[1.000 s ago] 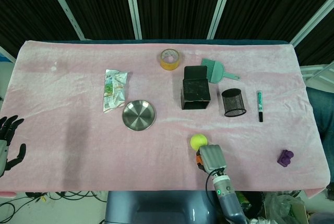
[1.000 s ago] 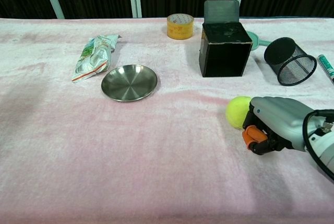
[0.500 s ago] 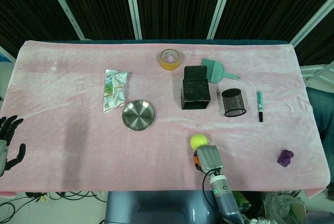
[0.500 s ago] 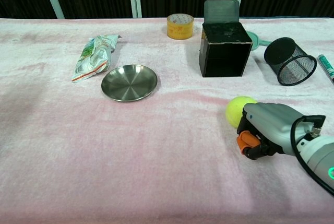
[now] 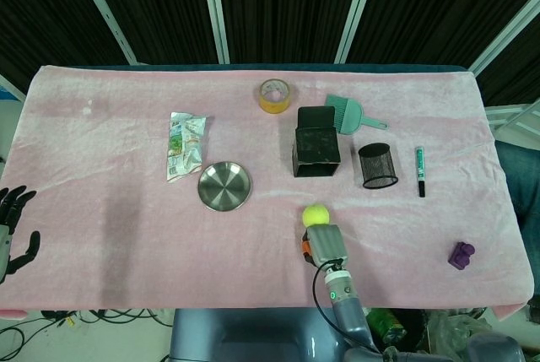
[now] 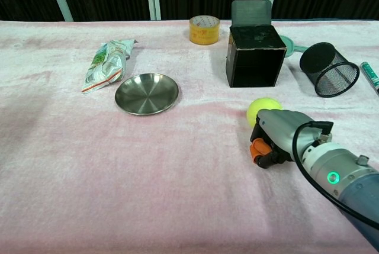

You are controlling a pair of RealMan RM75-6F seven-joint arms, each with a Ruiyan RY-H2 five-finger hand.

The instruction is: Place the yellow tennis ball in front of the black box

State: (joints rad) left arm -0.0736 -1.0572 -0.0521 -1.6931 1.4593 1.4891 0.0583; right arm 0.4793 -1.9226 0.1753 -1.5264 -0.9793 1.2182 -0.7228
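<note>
On the pink worktop [image 5: 101,202] one yellow tennis ball [image 5: 315,214] lies in front of the one black box [image 5: 315,152], the right hand [image 5: 323,245] touching its near side, fingers curled under and holding nothing, while the left hand [image 5: 12,231] waits spread open at the edge.

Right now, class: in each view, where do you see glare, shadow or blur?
Head view: even light, all sharp; the steel plate shows a soft sheen and a faint dark band crosses the pink cloth at left. Chest view: the plate reflects light on its rim; the right hand, close to the camera, looks large and slightly soft beside the ball.
</note>
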